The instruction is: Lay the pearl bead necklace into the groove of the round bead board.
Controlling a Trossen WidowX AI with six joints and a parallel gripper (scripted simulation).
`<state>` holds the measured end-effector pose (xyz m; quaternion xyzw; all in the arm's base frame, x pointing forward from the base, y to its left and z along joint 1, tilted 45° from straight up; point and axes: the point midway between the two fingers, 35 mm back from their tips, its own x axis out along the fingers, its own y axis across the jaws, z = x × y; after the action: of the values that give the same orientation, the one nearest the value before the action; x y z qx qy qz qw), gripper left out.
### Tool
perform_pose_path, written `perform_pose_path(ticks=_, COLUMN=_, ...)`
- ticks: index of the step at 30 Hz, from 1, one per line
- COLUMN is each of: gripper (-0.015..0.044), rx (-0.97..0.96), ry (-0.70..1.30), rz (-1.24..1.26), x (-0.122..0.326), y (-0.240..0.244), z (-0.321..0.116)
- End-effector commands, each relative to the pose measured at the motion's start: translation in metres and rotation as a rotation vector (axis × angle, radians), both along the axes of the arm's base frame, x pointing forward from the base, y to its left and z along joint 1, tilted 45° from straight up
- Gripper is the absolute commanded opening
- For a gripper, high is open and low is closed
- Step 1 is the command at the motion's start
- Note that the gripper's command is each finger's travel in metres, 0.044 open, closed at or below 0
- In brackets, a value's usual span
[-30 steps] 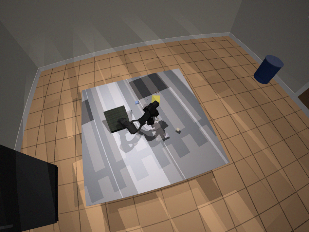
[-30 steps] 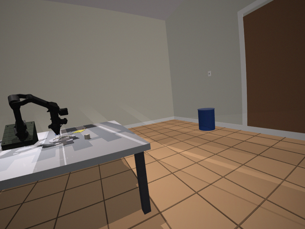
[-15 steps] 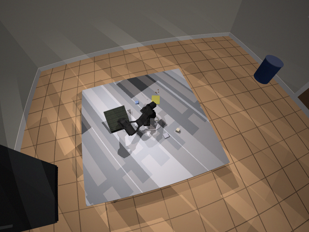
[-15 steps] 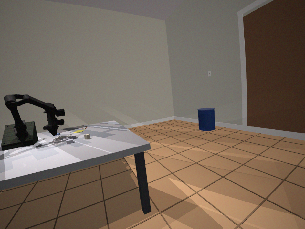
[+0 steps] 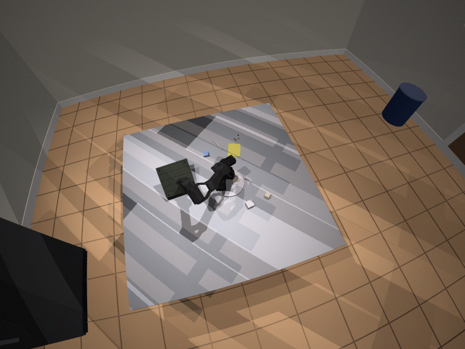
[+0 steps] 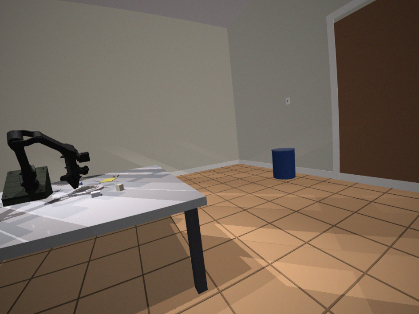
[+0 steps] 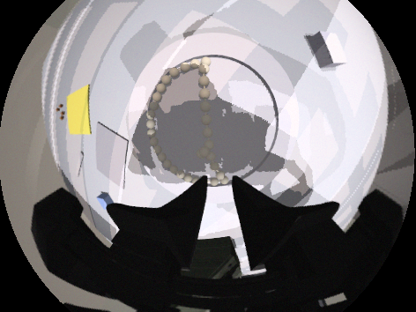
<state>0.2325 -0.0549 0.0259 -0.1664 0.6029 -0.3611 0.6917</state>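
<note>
The pearl bead necklace (image 7: 158, 95) lies on the round bead board (image 7: 249, 95) (image 5: 235, 192) (image 6: 84, 190). It forms a loop over the board's left half, and one strand runs straight across the middle. My gripper (image 7: 219, 179) (image 6: 75, 185) (image 5: 229, 184) points down at the board's near edge. Its fingertips stand close together with a narrow gap, right at the necklace's nearest beads. I see no bead clamped between the fingers. The arm hides most of the board in the overhead view.
A yellow pad (image 5: 234, 149) (image 7: 79, 110) and a small blue block (image 5: 205, 153) lie behind the board. A white block (image 5: 249, 203) (image 7: 326, 48) and a beige cube (image 5: 267, 194) lie to its right. The arm's green base (image 5: 173, 176) stands to its left.
</note>
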Motion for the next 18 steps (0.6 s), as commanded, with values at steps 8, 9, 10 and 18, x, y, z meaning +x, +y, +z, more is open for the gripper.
perform_pose_path(ticks=8, gripper=0.012, rx=-0.007, ry=0.005, rz=0.005, x=-0.0011, y=-0.0103, z=-0.0094)
perform_pose_path(ticks=9, gripper=0.0094, rx=-0.001, ry=0.0, rz=-0.001, x=-0.001, y=-0.0087, z=-0.0077)
perform_pose_path(ticks=10, gripper=0.0067, rx=-0.001, ry=0.0, rz=-0.001, x=-0.001, y=-0.0087, z=-0.0077)
perform_pose_path(ticks=18, gripper=0.0, rx=-0.001, ry=0.0, rz=-0.001, x=-0.001, y=-0.0087, z=-0.0077)
